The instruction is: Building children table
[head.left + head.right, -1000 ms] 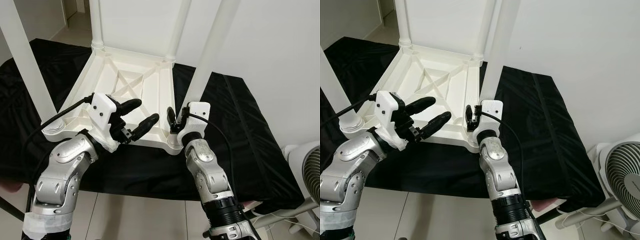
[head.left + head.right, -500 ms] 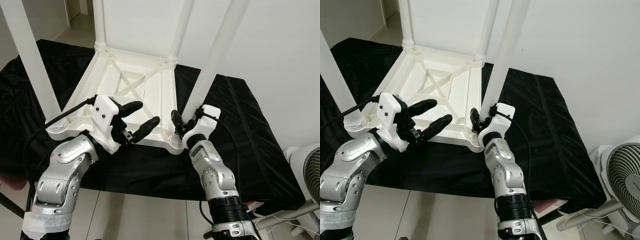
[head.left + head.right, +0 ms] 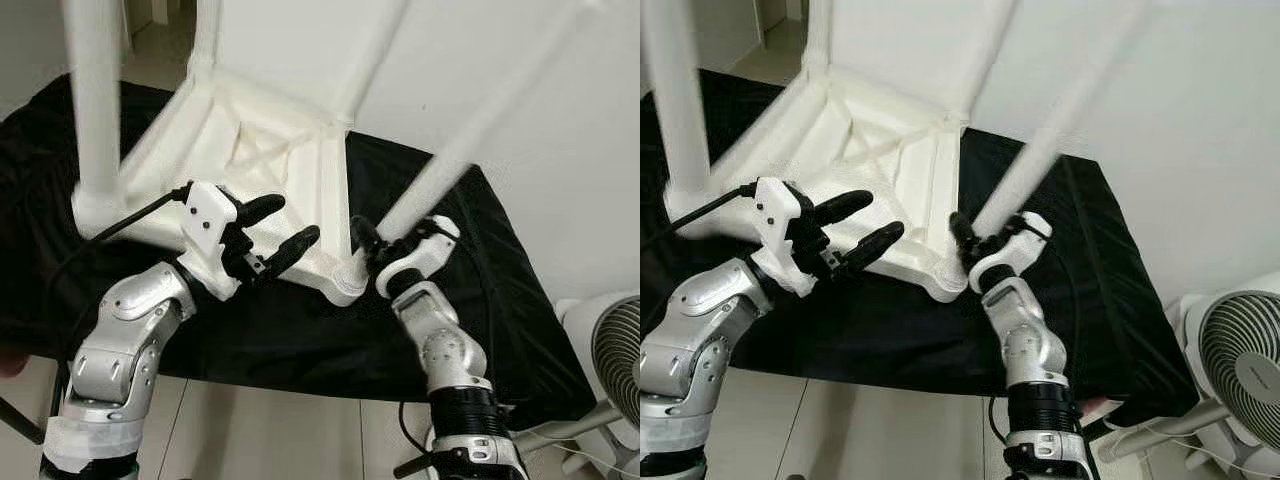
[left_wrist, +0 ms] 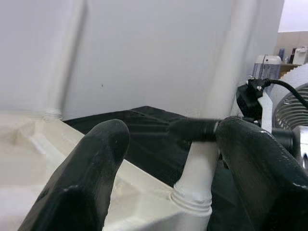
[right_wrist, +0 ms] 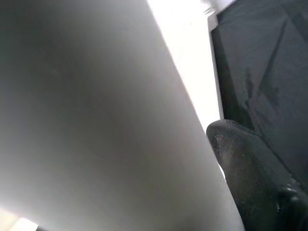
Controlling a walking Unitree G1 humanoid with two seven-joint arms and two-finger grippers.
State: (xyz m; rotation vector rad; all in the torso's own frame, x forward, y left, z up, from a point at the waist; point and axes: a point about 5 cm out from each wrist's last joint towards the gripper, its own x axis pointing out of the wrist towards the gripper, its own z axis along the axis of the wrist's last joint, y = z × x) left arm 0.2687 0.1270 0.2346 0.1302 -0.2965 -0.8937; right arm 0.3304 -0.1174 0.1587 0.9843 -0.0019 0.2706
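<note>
Black cloth covers the surface where the white plastic table lies upside down and tipped, its legs pointing up and blurred. Right gripper pinches the near-right leg just above its socket at the table's corner. Left gripper hovers spread apart over the table's near edge, holding nothing.
</note>
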